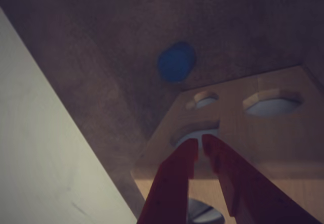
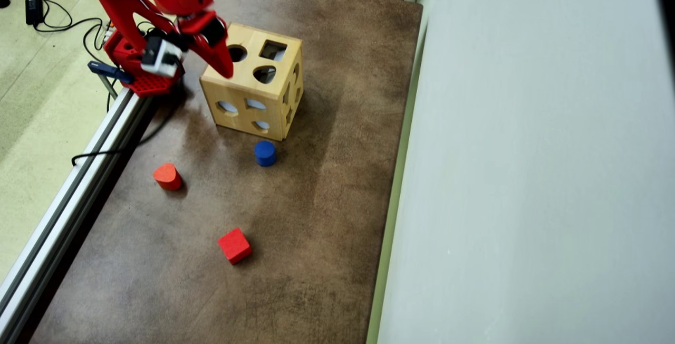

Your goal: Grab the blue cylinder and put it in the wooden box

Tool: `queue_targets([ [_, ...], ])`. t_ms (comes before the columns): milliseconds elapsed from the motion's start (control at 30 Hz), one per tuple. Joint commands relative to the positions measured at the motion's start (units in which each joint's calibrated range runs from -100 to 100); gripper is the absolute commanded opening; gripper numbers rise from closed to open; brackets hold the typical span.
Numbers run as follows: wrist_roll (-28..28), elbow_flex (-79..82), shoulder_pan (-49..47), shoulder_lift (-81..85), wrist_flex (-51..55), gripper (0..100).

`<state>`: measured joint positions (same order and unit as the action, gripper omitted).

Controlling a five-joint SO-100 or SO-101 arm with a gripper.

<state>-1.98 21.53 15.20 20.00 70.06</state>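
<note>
The blue cylinder (image 2: 265,153) is seen standing upright on the brown bench (image 2: 327,217) in the overhead view, just beside the near lower corner of the wooden box (image 2: 253,93) and apart from it. For the reach to be done well, the pincer (image 1: 199,142) should be lifted clear of the box top, carried past the near edge, opened wide, and lowered straight over the cylinder. In the wrist view the pincer is nearly closed, with only a thin gap between its red fingers (image 1: 177,173); nothing is held, and it hovers over the box top.
</note>
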Motion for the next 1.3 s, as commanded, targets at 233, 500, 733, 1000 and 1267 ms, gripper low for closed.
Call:
queue_targets([
  [233, -0.24, -0.78, 0.63, -13.25, -5.52, 3],
  [500, -0.34, -0.87, 0.63, -20.47, -9.70, 3],
  [733, -0.34, -0.87, 0.63, -21.40, -15.65, 3],
  [1000, -0.44, -0.87, 0.63, -25.05, -19.67, 3],
  [1267, -0.49, -0.52, 0.63, -25.14, -19.67, 3],
])
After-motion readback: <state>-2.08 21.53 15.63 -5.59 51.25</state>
